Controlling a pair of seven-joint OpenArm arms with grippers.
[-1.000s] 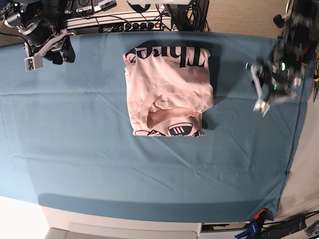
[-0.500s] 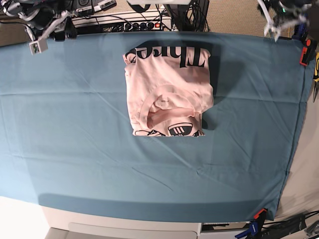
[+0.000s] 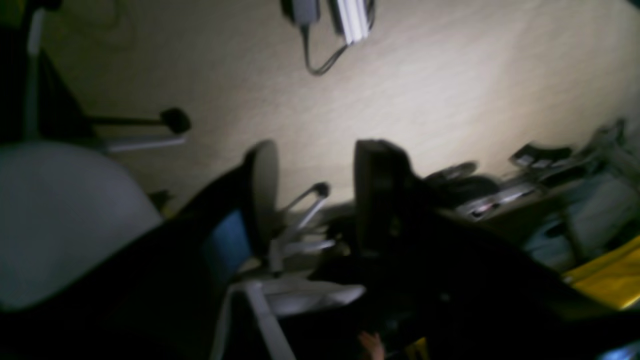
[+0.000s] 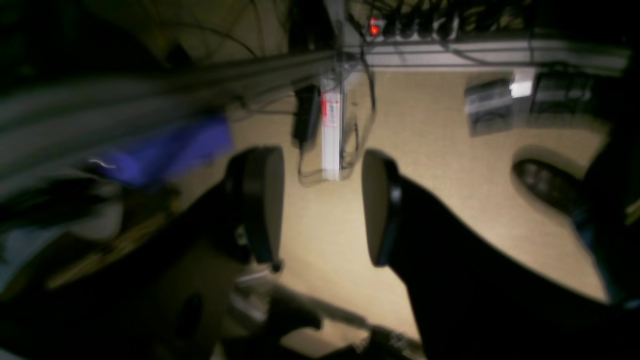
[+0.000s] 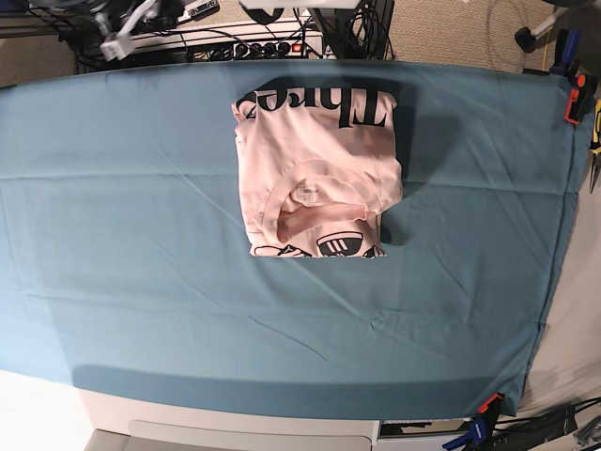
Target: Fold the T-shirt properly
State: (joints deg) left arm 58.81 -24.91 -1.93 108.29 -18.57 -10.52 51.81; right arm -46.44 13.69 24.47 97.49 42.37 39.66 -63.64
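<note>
T-shirt (image 5: 315, 174) lies folded into a compact rectangle on the teal table cloth (image 5: 141, 244), toward the far middle of the table. Black lettering shows along its far edge, logo print along its near edge; the collar with its label faces up between them.

Left gripper (image 3: 310, 195): jaws parted, nothing between them. Its wrist view shows only beige floor, a cable and chair legs (heavily blurred), so it points away from the table and is well apart from the shirt. It is out of the base view.

Right gripper (image 4: 322, 205): jaws likewise parted and empty. Its wrist view looks at beige floor, a power strip (image 4: 417, 25) with a red light and a white bar with cable. In the base view this dark gripper with pale fingertips shows at the far left corner, beyond the cloth edge, well apart from the shirt.

Neither gripper touches the shirt.
</note>
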